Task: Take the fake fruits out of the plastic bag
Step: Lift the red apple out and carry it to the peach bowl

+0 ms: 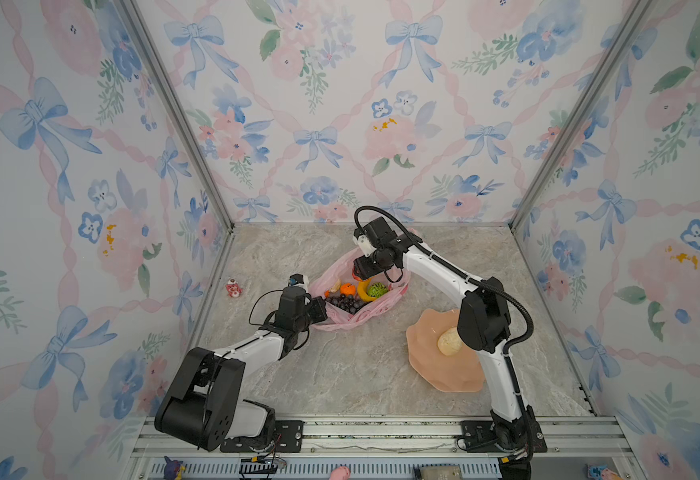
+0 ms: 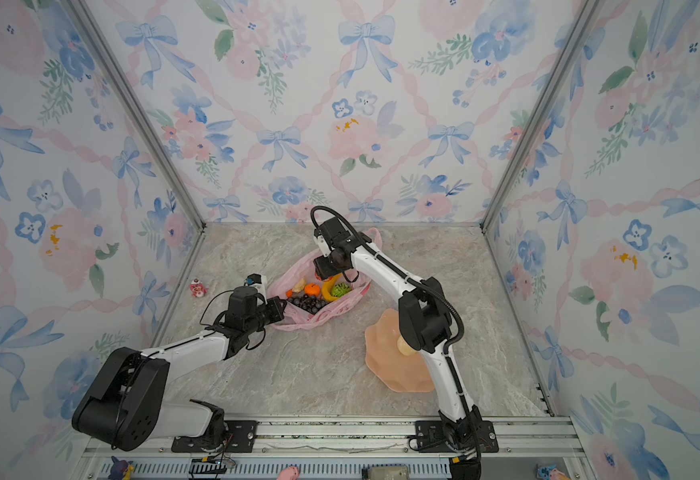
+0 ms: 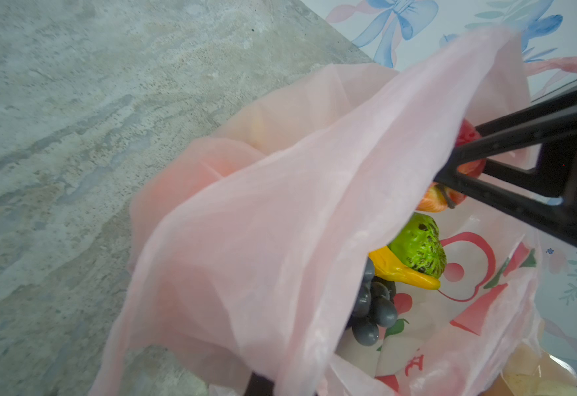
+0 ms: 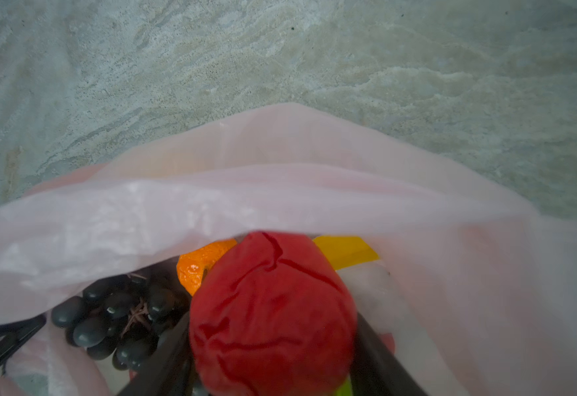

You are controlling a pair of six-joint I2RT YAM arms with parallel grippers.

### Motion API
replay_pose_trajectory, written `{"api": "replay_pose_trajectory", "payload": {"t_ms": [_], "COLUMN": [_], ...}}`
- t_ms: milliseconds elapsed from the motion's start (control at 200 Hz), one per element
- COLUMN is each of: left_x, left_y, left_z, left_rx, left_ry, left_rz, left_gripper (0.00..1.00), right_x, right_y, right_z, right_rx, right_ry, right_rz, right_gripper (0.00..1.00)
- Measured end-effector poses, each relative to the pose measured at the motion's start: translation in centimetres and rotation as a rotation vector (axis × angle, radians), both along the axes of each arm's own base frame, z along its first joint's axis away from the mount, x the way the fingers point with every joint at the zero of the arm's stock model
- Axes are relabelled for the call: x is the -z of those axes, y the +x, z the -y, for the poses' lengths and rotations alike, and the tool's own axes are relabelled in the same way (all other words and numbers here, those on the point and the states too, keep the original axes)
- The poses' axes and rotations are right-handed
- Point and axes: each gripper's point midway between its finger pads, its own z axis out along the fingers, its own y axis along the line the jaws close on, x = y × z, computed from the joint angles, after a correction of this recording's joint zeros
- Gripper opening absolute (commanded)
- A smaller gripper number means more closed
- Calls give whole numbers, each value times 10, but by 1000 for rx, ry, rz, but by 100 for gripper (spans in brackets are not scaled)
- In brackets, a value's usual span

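The pink plastic bag (image 1: 375, 311) (image 2: 342, 307) lies open at mid-table. Inside it in both top views are dark grapes (image 1: 346, 302), an orange (image 1: 347, 289), a banana (image 1: 364, 291), a green round fruit (image 1: 377, 289) and a pale pear (image 1: 334, 285). My left gripper (image 1: 325, 310) (image 3: 263, 381) is shut on the bag's near rim and holds it up. My right gripper (image 1: 358, 271) (image 4: 273, 325) reaches into the bag from the far side, shut on the red fruit (image 4: 273, 308) (image 3: 467, 137), just above the other fruits. Bag film (image 4: 211, 205) hides part of the contents.
A peach scalloped plate (image 1: 431, 370) sits at the right front with one pale pear (image 1: 449, 341) on it, partly behind my right arm. A small red-and-white figurine (image 1: 233, 287) stands near the left wall. Patterned walls close in three sides.
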Motion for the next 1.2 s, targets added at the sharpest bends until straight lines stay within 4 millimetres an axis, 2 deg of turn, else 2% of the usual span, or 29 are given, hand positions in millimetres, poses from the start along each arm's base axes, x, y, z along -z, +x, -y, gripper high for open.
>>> {"api": "replay_pose_trajectory", "payload": {"t_ms": [140, 255, 390, 540, 710, 955, 1060, 1200], "left_x": [0, 0, -1, -2, -3, 1, 1, 1], "left_y": [0, 0, 0, 1, 2, 4, 3, 3], "left_z": [0, 0, 0, 2, 4, 6, 7, 7], "left_rx": [0, 0, 1, 7, 15, 26, 27, 30], "left_ry": [0, 0, -2, -7, -15, -23, -23, -25], "left_rz": [0, 1, 3, 7, 16, 11, 10, 10], "left_gripper": [0, 0, 0, 0, 0, 0, 0, 0], "right_x": [-22, -43, -65, -67, -47, 4, 21, 32], "right_y": [-23, -47, -78, -113, -159, -216, -232, -243], "right_z": [14, 34, 68, 111, 141, 168, 182, 203], "right_rx": [18, 46, 110, 211, 295, 417, 491, 609], "right_ry": [28, 55, 99, 118, 121, 115, 117, 168], "right_rz": [-16, -24, -43, -97, -202, -384, -442, -475], "right_gripper": [55, 55, 55, 54, 53, 51, 51, 51]}}
